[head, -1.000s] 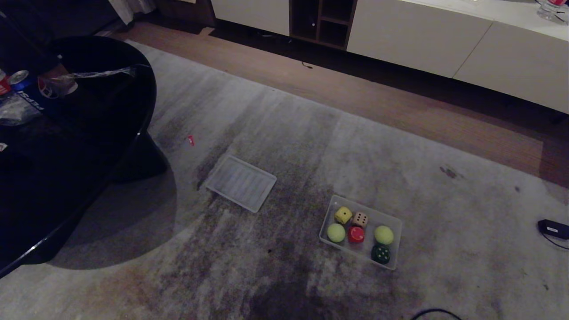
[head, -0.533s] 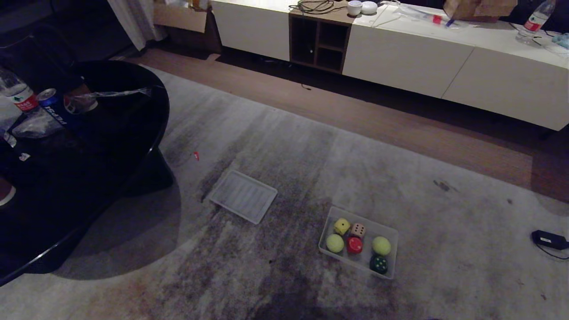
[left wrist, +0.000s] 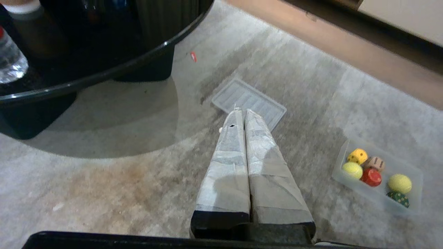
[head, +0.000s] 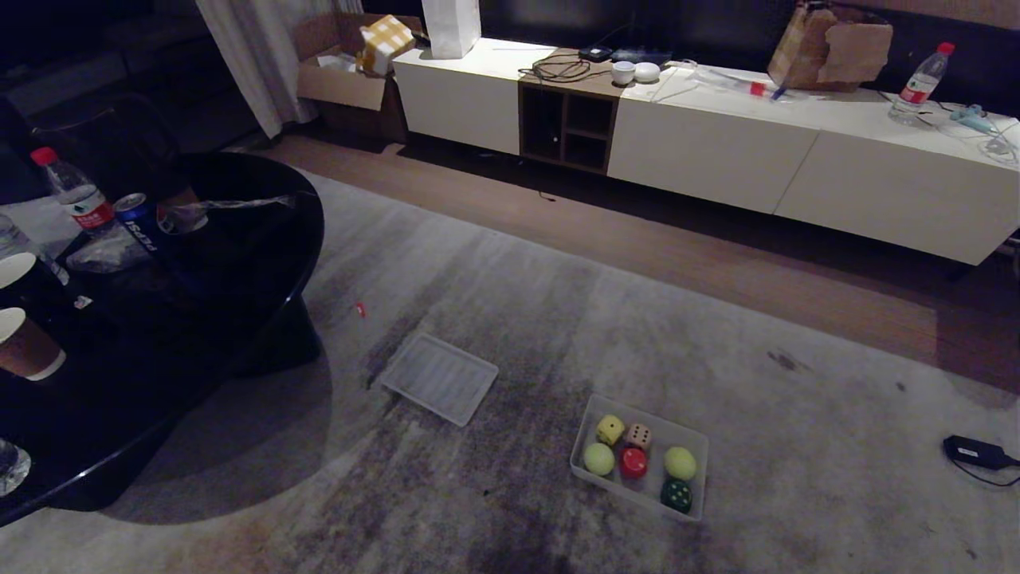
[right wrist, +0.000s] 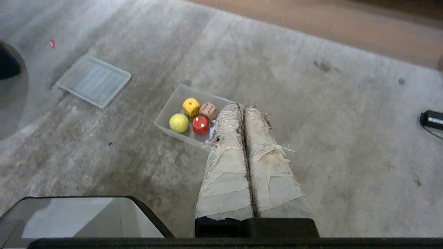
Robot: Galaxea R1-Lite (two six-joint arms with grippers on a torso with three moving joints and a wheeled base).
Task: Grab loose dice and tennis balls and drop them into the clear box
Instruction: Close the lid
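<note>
while both the left end effector [left wrist: 241, 112] and right end effector [right wrist: 243, 107] hang pressed closed and empty, dice [head: 610, 429] and tennis balls [head: 598, 458] sit inside the clear box [head: 586, 413] on the rug [head: 510, 271].

In the right wrist view the right gripper [right wrist: 243, 108] hides the right end of the clear box [right wrist: 172, 112], while at the head view's left edge the black table [head: 263, 319] and a paper cup [head: 24, 347] are cut off.
</note>
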